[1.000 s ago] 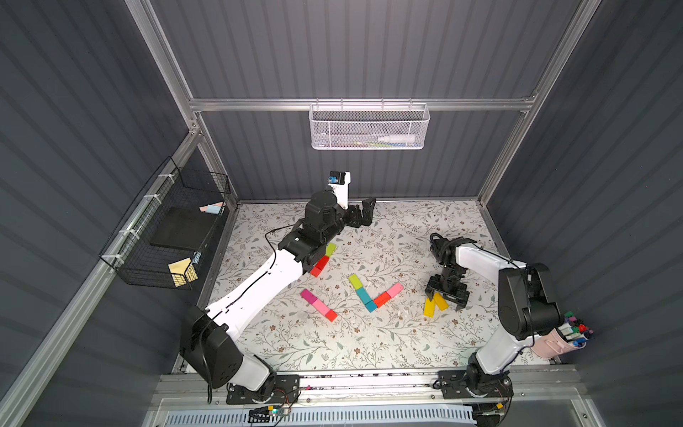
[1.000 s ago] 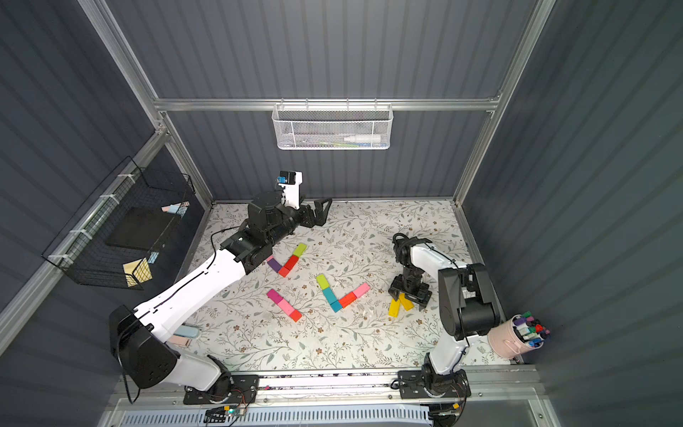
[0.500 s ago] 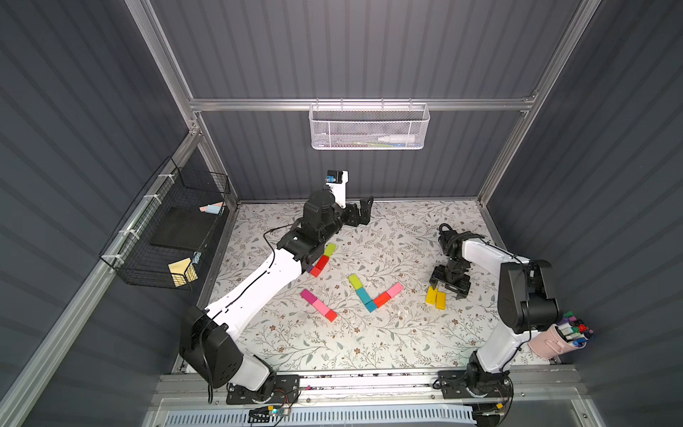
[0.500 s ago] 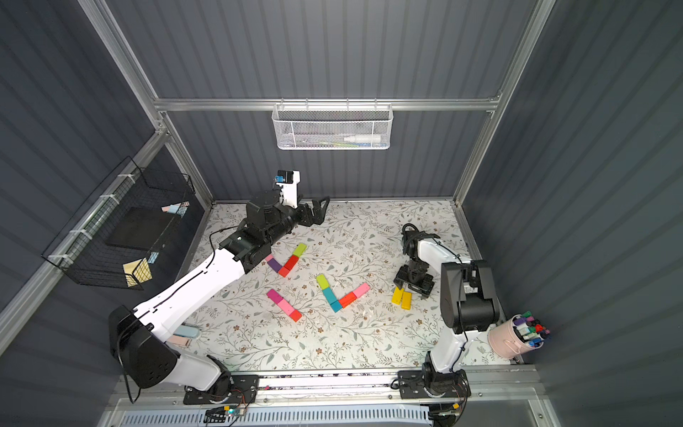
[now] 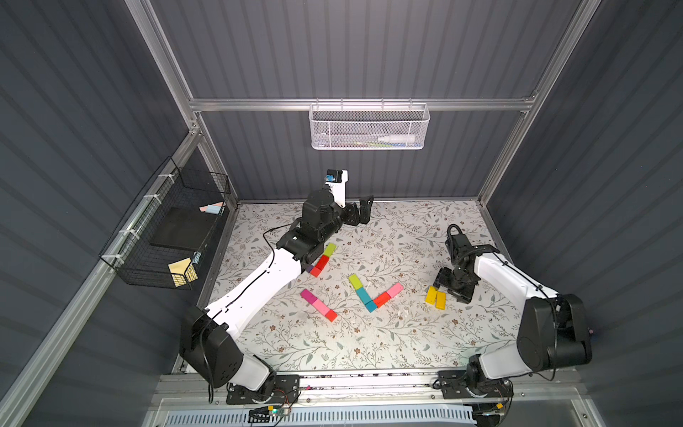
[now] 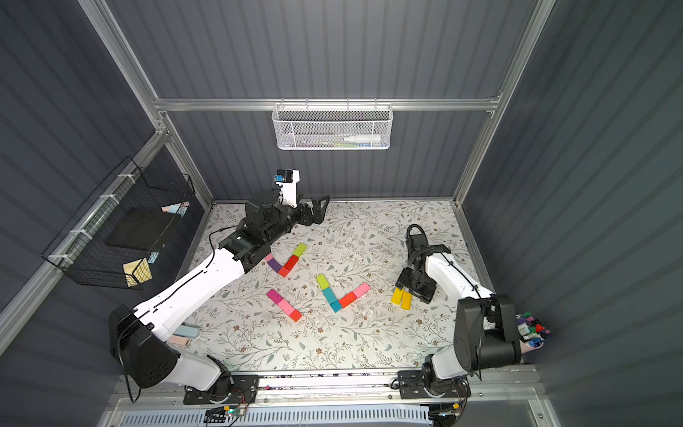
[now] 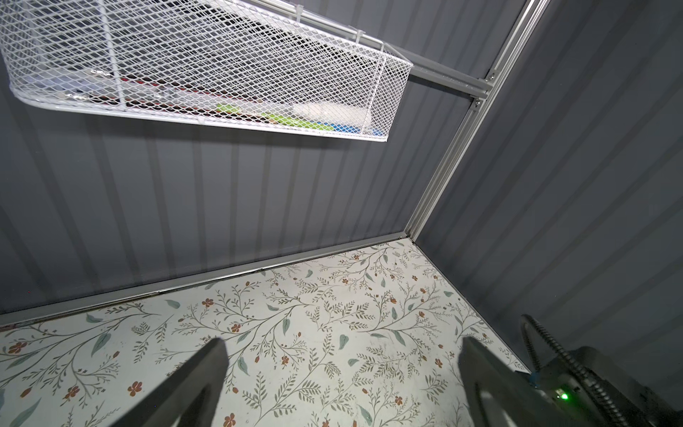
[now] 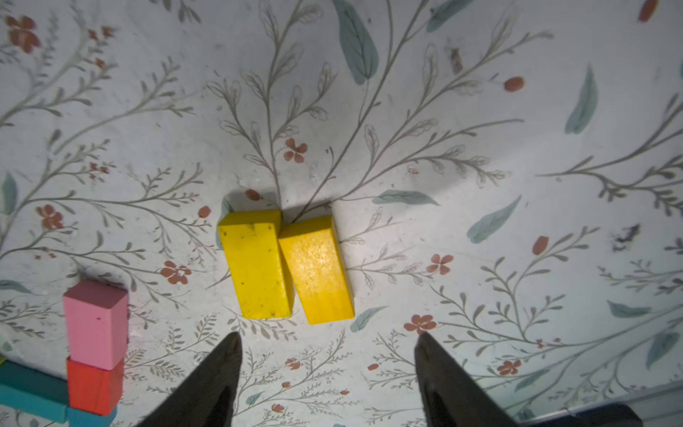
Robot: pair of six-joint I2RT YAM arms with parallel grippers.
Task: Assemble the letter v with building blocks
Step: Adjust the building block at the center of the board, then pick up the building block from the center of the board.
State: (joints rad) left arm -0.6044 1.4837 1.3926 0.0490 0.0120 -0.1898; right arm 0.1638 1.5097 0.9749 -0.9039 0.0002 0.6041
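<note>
Two yellow building blocks (image 8: 286, 264) lie side by side, touching, on the floral mat. My right gripper (image 8: 327, 338) stands open just short of them and holds nothing; in both top views it (image 5: 443, 286) sits right of the yellow pair (image 5: 436, 297). A V of lime, teal, red and pink blocks (image 5: 373, 294) lies mid-mat. Left of it is a diagonal row of magenta, pink and red blocks (image 5: 318, 305). A smaller V of purple, red and lime blocks (image 6: 287, 260) lies partly under my left arm. My left gripper (image 7: 342, 342) is open and empty near the back wall (image 5: 364, 207).
A white mesh basket (image 5: 369, 127) hangs on the back wall. A black wire basket (image 5: 173, 236) on the left wall holds a yellow pad. Pastel cases (image 6: 184, 332) lie by the left arm's base. A cup of markers (image 6: 530, 329) stands at the right edge.
The right gripper has risen a little, off the yellow blocks, its jaws narrowing somewhat. The yellow blocks went from splayed to side by side. The left arm barely moved.
</note>
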